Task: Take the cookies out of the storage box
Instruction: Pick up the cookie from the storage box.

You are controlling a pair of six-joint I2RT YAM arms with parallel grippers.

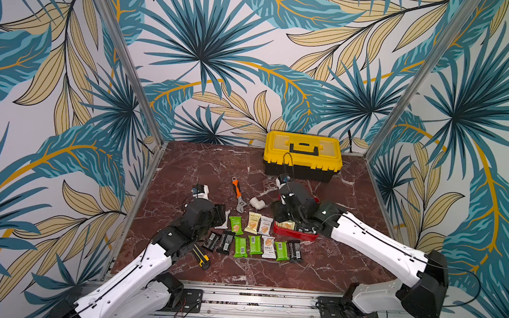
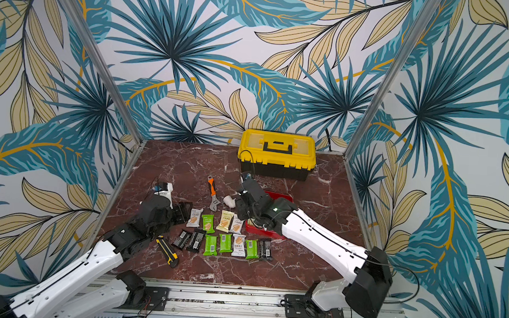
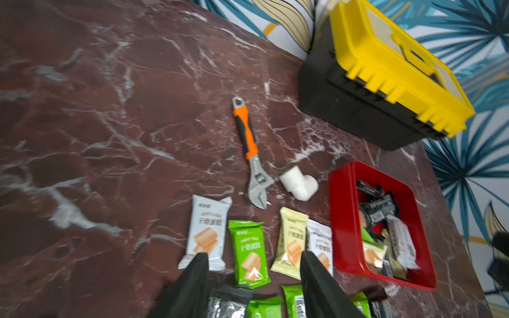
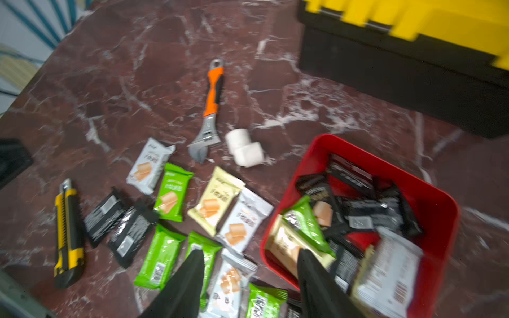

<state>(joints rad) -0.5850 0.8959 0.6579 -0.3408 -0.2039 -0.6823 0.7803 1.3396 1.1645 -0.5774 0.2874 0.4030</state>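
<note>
Several cookies in green, white, cream and black wrappers lie in two rows on the marble table. More cookies are piled in the red storage box, to the right of the rows. My left gripper hangs open above the left end of the rows, over a green packet, with nothing between its fingers. My right gripper is open and empty too. One of its fingers is over the storage box's near corner and the other is over the packets on the table beside it.
A yellow-and-black toolbox stands at the back. An orange-handled wrench and a white pipe elbow lie just behind the rows. A yellow utility knife lies at the front left, near my left arm.
</note>
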